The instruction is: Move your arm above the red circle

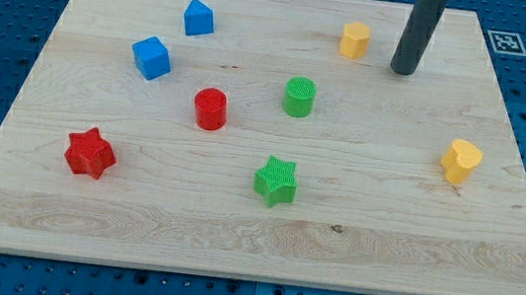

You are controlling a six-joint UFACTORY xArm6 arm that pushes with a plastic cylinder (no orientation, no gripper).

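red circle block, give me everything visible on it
The red circle is a short, upright cylinder, matte red with fine ribbing on its side, looking like plastic. It stands flat on the wooden board, left of centre, touching nothing. The blue cube lies up-left of it, the green circle to the right, the red star down-left. My tip is far off at the upper right.

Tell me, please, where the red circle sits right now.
The red circle sits left of the board's centre, between the blue cube and the green circle.
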